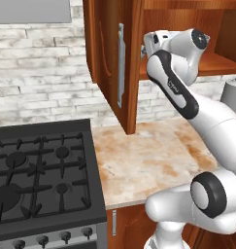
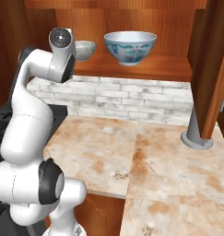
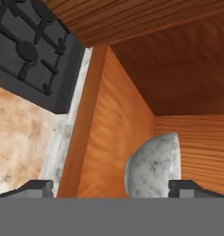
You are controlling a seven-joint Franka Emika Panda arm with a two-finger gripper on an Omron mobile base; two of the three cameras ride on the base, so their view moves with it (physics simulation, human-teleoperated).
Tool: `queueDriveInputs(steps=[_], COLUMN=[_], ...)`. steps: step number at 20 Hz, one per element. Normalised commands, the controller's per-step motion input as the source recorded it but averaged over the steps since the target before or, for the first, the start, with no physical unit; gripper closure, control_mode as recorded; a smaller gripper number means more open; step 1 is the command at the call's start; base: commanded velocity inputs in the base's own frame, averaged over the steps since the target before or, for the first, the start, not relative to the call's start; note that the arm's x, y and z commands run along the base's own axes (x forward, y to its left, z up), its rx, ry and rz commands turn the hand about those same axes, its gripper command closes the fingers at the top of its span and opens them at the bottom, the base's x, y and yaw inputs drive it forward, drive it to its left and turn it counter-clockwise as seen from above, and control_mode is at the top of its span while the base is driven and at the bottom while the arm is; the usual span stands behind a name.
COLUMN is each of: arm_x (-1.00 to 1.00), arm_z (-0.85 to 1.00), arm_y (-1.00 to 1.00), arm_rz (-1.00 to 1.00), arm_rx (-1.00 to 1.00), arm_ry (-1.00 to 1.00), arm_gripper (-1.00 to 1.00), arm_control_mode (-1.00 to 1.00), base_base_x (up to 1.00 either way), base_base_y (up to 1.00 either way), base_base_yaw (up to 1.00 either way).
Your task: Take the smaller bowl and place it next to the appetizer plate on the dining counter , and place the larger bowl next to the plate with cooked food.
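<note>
The smaller bowl (image 2: 85, 50), mottled grey-white, stands on the wooden cabinet shelf (image 2: 145, 68), partly hidden by my arm. To its right on the same shelf sits the larger bowl (image 2: 130, 46), white with a blue-teal pattern. In the hand view my gripper (image 3: 111, 189) is open, and the smaller bowl (image 3: 152, 168) lies between the fingertips, closer to the right one and not gripped. My hand (image 1: 151, 44) reaches into the open cabinet. The dining counter, the appetizer plate and the plate with cooked food are out of view.
The cabinet door (image 1: 112, 63) stands open to the left of my arm. Below is a marbled worktop (image 1: 143, 155) with a black stove (image 1: 37, 170) at its left. A grey post (image 2: 195, 133) rises from the worktop at the right.
</note>
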Motion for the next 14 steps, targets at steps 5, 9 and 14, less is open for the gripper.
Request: queueDriveInputs(steps=[5, 9, 14], arm_x=[0.29, 0.42, 0.33], arm_z=[0.10, 0.00, 0.01], arm_y=[-0.07, -0.06, -0.04], arm_rz=[0.00, 0.00, 0.00], arm_rx=[0.00, 0.00, 0.04], arm_ry=[0.00, 0.00, 0.00], arm_gripper=[-1.00, -1.00, -1.00], arm_control_mode=[-1.00, -1.00, -1.00], base_base_x=[0.00, 0.00, 0.00], base_base_y=[0.00, 0.00, 0.00], base_base_yaw=[0.00, 0.00, 0.00])
